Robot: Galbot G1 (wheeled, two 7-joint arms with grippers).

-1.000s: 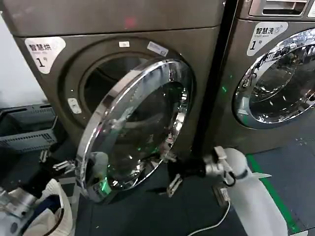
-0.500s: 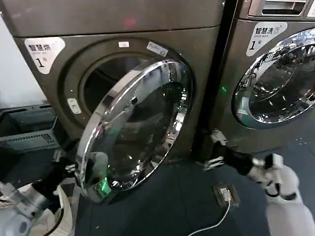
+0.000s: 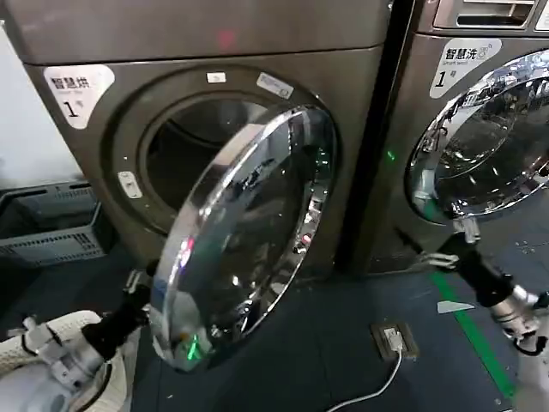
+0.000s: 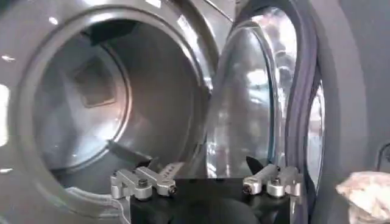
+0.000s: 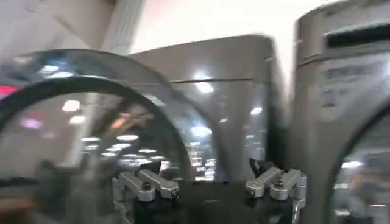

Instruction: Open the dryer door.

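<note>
The dryer (image 3: 214, 43) marked "1" has its round, chrome-rimmed door (image 3: 249, 232) swung partly open on its right-hand hinge, baring the dark drum (image 3: 184, 146). My left gripper (image 3: 142, 287) is low at the door's free lower-left edge, open. In the left wrist view the drum (image 4: 85, 103) lies ahead and the door (image 4: 268, 91) stands edge-on, its rim running down to the right of the left gripper (image 4: 204, 175). My right gripper (image 3: 439, 245) hangs open, well right of the door, before the neighbouring machine. The right gripper (image 5: 207, 176) holds nothing.
A second machine (image 3: 480, 129) with a shut chrome door stands at the right. A grey crate (image 3: 51, 223) sits on the floor at the left. A floor socket (image 3: 395, 336) with a white cable and a green floor line (image 3: 472, 335) lie in front.
The door has swung wider open. My right arm has pulled away from the door's underside to the right, toward the second machine. My left gripper has followed the door's lower edge rightward.
</note>
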